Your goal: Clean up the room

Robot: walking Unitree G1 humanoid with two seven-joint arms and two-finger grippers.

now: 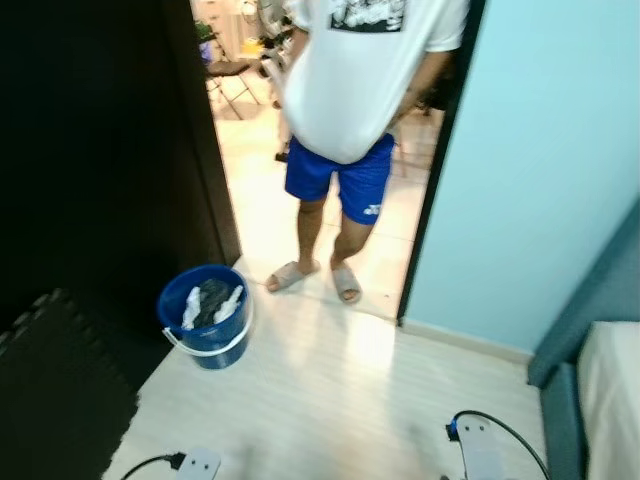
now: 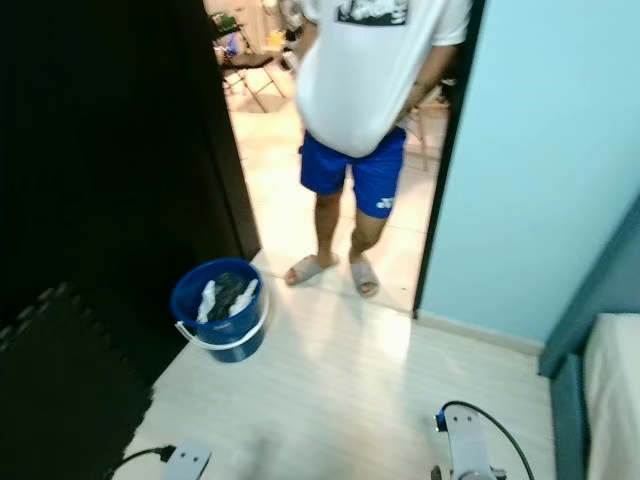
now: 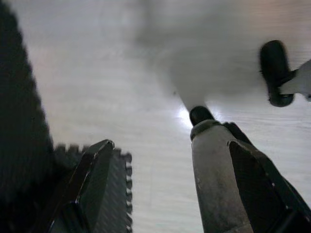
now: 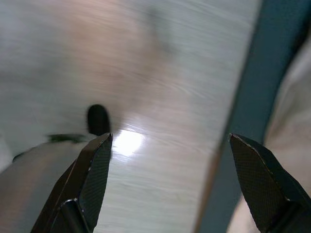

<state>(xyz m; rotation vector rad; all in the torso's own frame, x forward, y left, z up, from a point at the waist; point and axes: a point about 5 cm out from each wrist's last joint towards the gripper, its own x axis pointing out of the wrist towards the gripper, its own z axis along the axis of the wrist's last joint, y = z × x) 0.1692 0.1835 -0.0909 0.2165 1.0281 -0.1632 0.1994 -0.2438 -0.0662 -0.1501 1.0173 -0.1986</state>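
A blue bucket [image 1: 207,318] with a white handle stands on the pale wood floor by the doorway, holding white and dark cloths [image 1: 211,302]. My left gripper [image 3: 170,187] hangs open above the floor, next to the edge of a black foam mat [image 3: 29,145] and my own leg. My right gripper [image 4: 170,184] also hangs open over bare floor, beside the teal bed frame [image 4: 252,97]. Both arms hang low at my sides; their wrists [image 1: 198,464] [image 1: 482,445] show at the bottom of the eye views.
A person [image 1: 350,110] in a white shirt, blue shorts and sandals stands in the doorway [image 1: 330,200] right behind the bucket. A dark wardrobe [image 1: 100,160] and black foam mat [image 1: 60,400] are on the left. A light blue wall [image 1: 540,170] and the bed [image 1: 600,390] are on the right.
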